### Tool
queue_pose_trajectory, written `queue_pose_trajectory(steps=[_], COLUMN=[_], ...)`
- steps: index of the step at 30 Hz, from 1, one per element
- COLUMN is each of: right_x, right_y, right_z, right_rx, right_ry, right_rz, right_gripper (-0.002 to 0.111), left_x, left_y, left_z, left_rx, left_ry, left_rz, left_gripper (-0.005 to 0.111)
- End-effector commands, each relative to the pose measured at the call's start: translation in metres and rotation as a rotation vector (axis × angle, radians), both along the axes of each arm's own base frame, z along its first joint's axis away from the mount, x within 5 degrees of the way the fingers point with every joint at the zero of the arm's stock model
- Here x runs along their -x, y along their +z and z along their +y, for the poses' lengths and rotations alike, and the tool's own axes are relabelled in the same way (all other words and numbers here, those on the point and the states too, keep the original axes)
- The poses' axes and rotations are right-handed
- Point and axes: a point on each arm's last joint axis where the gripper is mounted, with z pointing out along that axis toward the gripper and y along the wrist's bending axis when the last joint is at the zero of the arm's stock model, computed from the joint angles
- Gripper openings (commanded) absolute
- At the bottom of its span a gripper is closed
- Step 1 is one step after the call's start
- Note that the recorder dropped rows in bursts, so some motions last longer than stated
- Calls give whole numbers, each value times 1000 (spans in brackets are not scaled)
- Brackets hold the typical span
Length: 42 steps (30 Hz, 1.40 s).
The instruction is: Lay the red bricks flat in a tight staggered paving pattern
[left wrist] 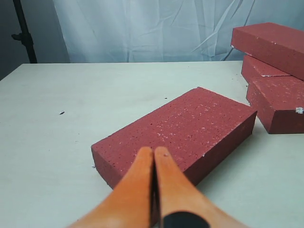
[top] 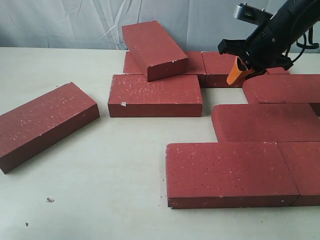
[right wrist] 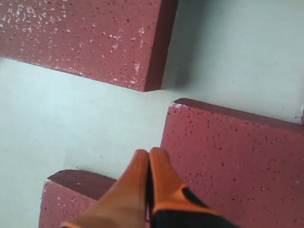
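White cloth [top: 60, 22] hangs behind the pale bench [top: 100, 175]. Red bricks [top: 155, 95] lie on it: a lone brick [top: 45, 122] at the left, a tilted brick [top: 155, 47] on the back ones, and the rest flat and close together at the right. Left fingers [left wrist: 137, 183] and right fingers [top: 236, 74] are squeezed together, holding nothing.
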Motion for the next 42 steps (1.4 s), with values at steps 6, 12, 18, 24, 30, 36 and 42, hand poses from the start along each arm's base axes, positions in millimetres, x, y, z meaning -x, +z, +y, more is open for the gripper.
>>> queue_pose_trajectory(steps=[6,12,18,24,30,36,42], right_x=[29,43,56,56,57,57,58], right_y=[13,24,40,42,42,42,41], right_z=[-8,-10,-12,-11,-11,-11,-11], right_rx=[15,16,11,1,-6,-6,-7], right_ry=[-31,-51,-61,-66,-67,-67,-59], right_rz=[-71,-125,-180,-185,-180,-180,-165], right_gripper=[-1,-1,-1,-1,-1,-1,-1], left_x=[0,0,-2,-1,2,5,-10], left_y=[-1,0,16,33,45,61,134], left_z=[0,0,0,0,1,1,0], left_rx=[-12,-19,-20,-21,-15,-9,-58], left_ry=[0,0,2,4,6,9,-1], left_rz=[-7,-13,-187,-378,-515,-487,-321], left_gripper=[0,0,0,0,0,0,0])
